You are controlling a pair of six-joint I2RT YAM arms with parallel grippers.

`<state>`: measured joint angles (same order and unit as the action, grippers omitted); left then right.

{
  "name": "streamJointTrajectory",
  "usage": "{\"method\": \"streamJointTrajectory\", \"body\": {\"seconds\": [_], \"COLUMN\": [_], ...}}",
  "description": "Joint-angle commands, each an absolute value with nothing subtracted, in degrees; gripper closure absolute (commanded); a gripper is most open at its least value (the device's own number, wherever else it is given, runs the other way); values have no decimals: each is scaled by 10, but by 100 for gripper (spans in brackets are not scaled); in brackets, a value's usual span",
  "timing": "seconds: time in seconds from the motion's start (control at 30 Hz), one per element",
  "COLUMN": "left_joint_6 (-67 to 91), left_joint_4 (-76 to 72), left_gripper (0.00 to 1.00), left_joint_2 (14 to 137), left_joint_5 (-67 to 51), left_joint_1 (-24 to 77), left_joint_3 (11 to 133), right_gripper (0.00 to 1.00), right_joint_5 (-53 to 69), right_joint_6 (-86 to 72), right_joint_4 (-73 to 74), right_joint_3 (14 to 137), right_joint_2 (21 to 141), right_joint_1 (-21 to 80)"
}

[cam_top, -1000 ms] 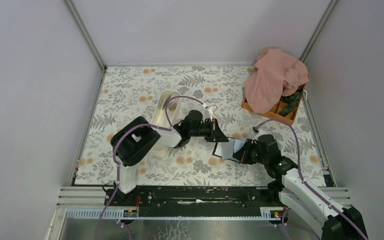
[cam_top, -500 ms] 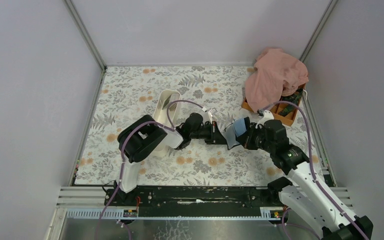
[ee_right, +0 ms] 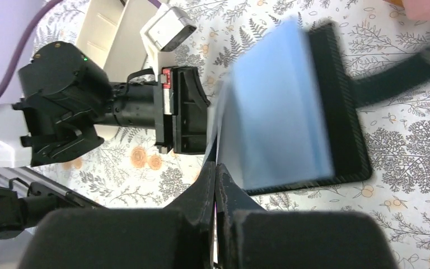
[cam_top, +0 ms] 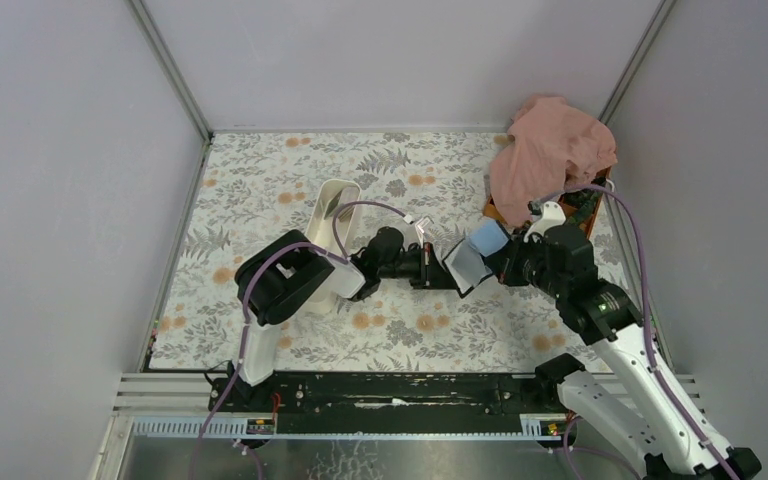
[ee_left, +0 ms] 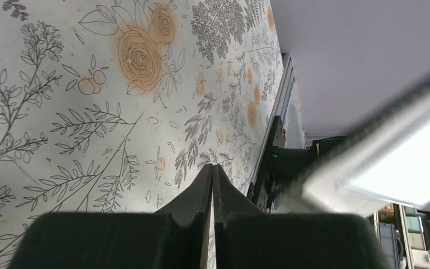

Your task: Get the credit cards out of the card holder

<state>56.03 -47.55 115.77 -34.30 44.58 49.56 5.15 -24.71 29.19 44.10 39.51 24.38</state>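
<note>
- At the near edge, a black metal rail (cam_top: 390, 392) carries both arm bases. The right arm (cam_top: 610, 320) is cut off by the corner at 5 o'clock.
- The left gripper (cam_top: 446, 275) has matte black fingers pressed together with nothing between them. It points toward 3 o'clock, low over the desk (cam_top: 290, 180), whose pale cover is printed with grey ferns and orange flowers.
- The right gripper (cam_top: 505, 265) has its fingers closed, clamped on a thin edge of the card holder (cam_top: 475, 255). Its wrist view is smeared at the pinch, so which leaf is caught cannot be told.
- The card holder is flat and rectangular, open like a book and held up at a tilt between the two grippers.
  - It is just beside the left gripper's tips; whether they touch cannot be told.
  - The outer cover is black with a fine woven texture, and the inner face is glossy bluish-grey.
  - Blur softens it in both wrist views, so whether cards sit inside cannot be told.
- At 10 o'clock from the card holder lies the tray (cam_top: 332, 212), long, white, oblong and smooth-walled. Its near end is hidden under the left arm (cam_top: 280, 285).
- Far off at 1 o'clock, a soft, crumpled pink cloth (cam_top: 550, 150) is draped over the orange box (cam_top: 493, 213) and hides most of its compartments. The right arm covers the box's near side.
</note>
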Motion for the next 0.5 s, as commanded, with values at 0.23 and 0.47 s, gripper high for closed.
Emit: {"method": "streamJointTrajectory", "body": {"seconds": [0.23,0.47], "left_joint_6": [567,560], "left_joint_4": [-523,-520], "left_gripper": [94,94], "left_joint_2": [1160,1160], "left_joint_5": [-365,-369], "left_joint_1": [442,440], "left_joint_3": [491,487], "right_gripper": [100,100], "right_joint_5": [55,83], "right_joint_6": [-224,-229], "right_joint_4": [269,235], "right_joint_3": [440,418], "right_joint_2": [434,436], "right_joint_1": [245,245]}}
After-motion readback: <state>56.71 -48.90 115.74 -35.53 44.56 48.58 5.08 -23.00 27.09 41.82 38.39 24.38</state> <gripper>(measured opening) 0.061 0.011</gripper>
